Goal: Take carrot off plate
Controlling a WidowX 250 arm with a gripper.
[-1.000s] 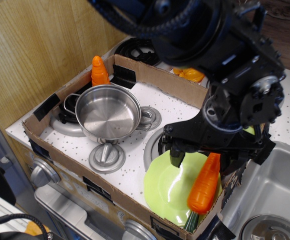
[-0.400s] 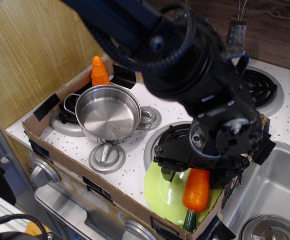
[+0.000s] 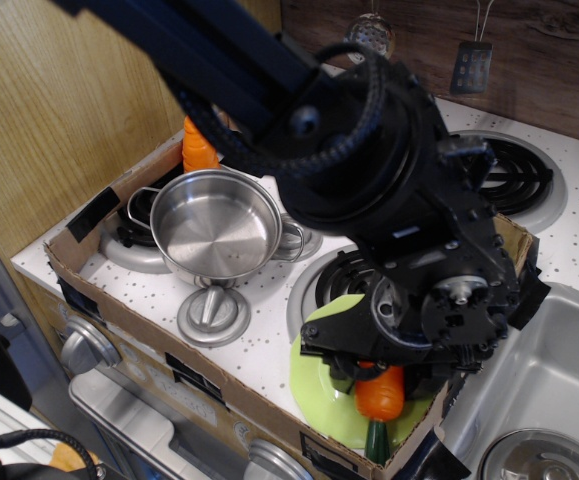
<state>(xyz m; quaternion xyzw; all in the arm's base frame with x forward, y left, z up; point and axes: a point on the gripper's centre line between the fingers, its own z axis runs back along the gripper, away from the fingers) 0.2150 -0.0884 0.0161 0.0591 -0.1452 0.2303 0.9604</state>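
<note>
The carrot [image 3: 381, 393] lies on the lime-green plate [image 3: 314, 385] at the front right of the cardboard tray, with its dark green stem end [image 3: 376, 440] pointing to the front edge. My gripper [image 3: 377, 372] is low over the carrot's upper half, with the jaws either side of it. The black left finger [image 3: 342, 366] stands just beside the carrot and looks apart from it. The wrist hides the carrot's tip and the other finger.
A steel pot [image 3: 216, 228] stands at the tray's middle left, with a shorter ridged orange carrot [image 3: 198, 147] behind it. Cardboard walls [image 3: 159, 335] ring the stove top. A sink [image 3: 549, 390] lies to the right and a black burner [image 3: 509, 175] at the back right.
My gripper has come down and slightly left over the carrot, covering more of it. The carrot has turned and shifted slightly left, and the plate has shifted a little.
</note>
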